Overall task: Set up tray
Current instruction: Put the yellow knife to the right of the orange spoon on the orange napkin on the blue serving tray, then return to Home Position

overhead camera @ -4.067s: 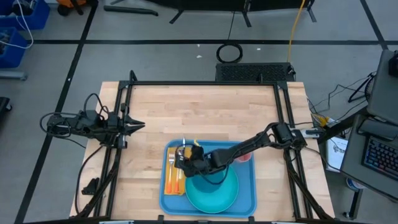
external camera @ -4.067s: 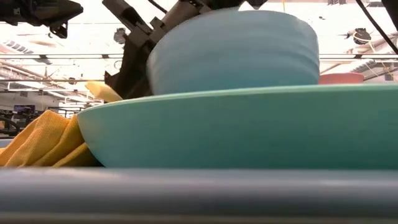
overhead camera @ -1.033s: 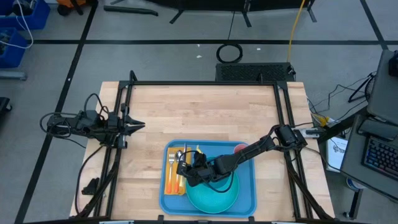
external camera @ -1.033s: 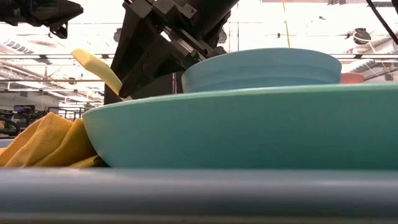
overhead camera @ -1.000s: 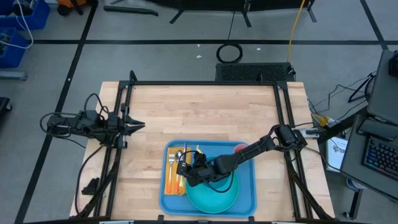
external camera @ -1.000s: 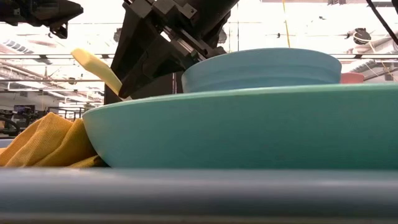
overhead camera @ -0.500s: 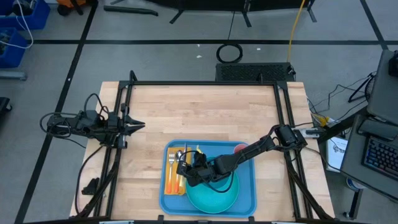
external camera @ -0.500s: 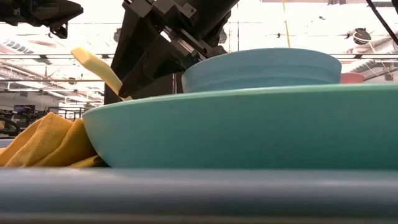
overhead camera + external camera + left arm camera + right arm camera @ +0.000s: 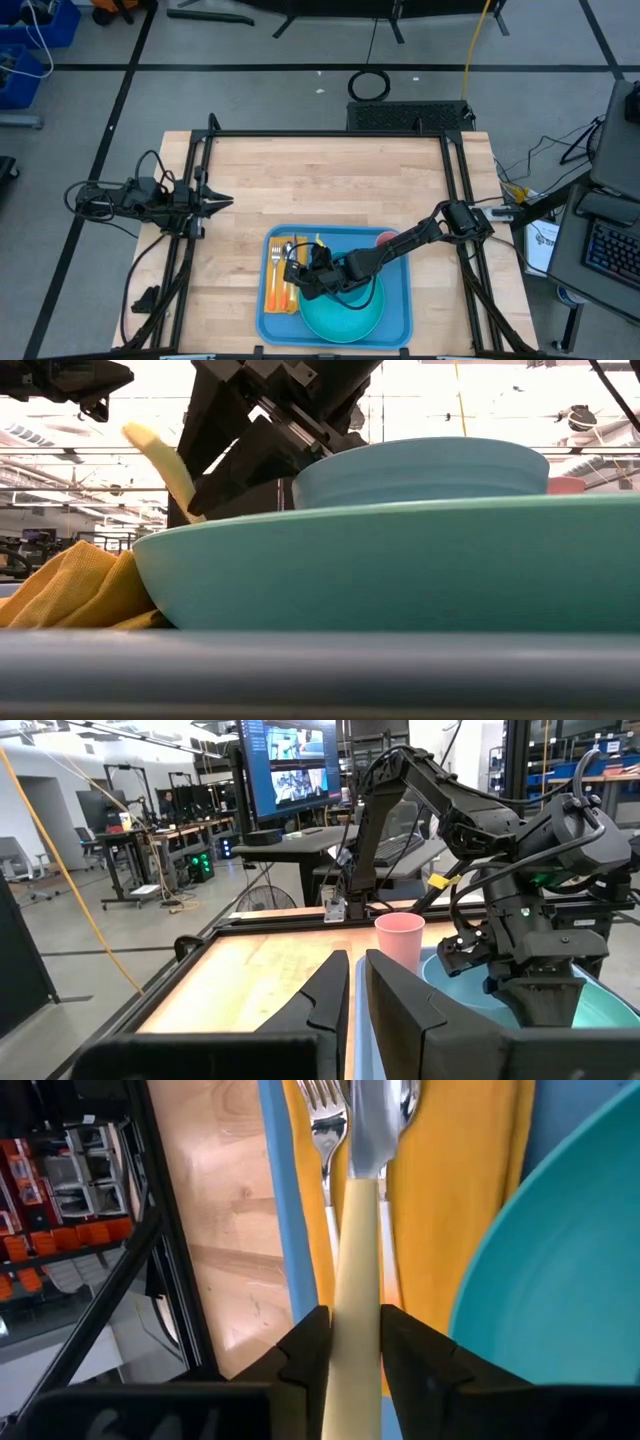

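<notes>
Blue tray [image 9: 395, 322] right under the right gripper [image 9: 296, 277], at the near table edge. Fingers close on both sides of a cream-handled knife [image 9: 352, 1270], above the yellow napkin [image 9: 440, 1200], beside the turquoise plate [image 9: 345, 310]. Left gripper [image 9: 222, 201] far off, fingers nearly together.

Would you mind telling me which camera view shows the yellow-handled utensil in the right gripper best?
The right wrist view: the utensil lies lengthwise between the right gripper fingers, over the orange-yellow napkin. The low view shows only its tilted handle; the high view shows a sliver; the left wrist view shows none.
</notes>
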